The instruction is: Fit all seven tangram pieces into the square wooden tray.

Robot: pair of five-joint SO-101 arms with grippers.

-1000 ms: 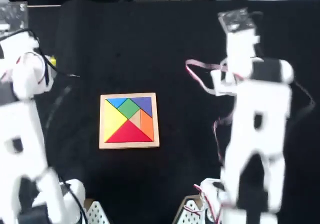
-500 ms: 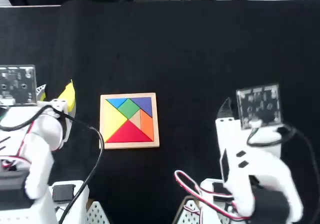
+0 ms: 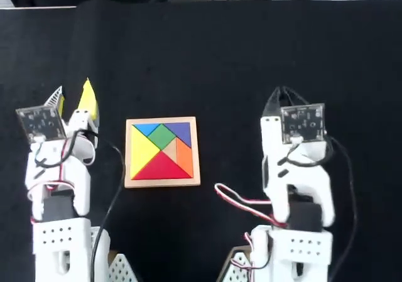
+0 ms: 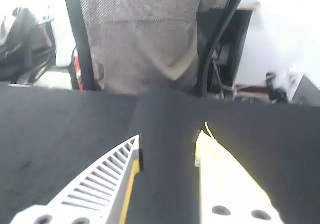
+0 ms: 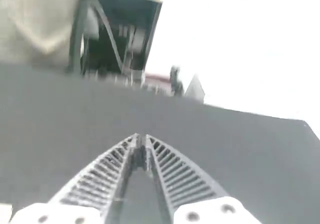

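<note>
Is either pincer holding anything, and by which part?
Nothing is held: left pincer open and empty, right pincer shut on nothing.

High view looks down — wrist views skim the table [image 3: 251, 56]

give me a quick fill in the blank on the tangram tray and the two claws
1. In the wooden tray, the big triangle beside the yellow triangle is ____.
2. The square piece in the tray is ____.
3. The left claw is ____.
4. The right claw is ____.

Missing words: red; green; open; shut
</note>
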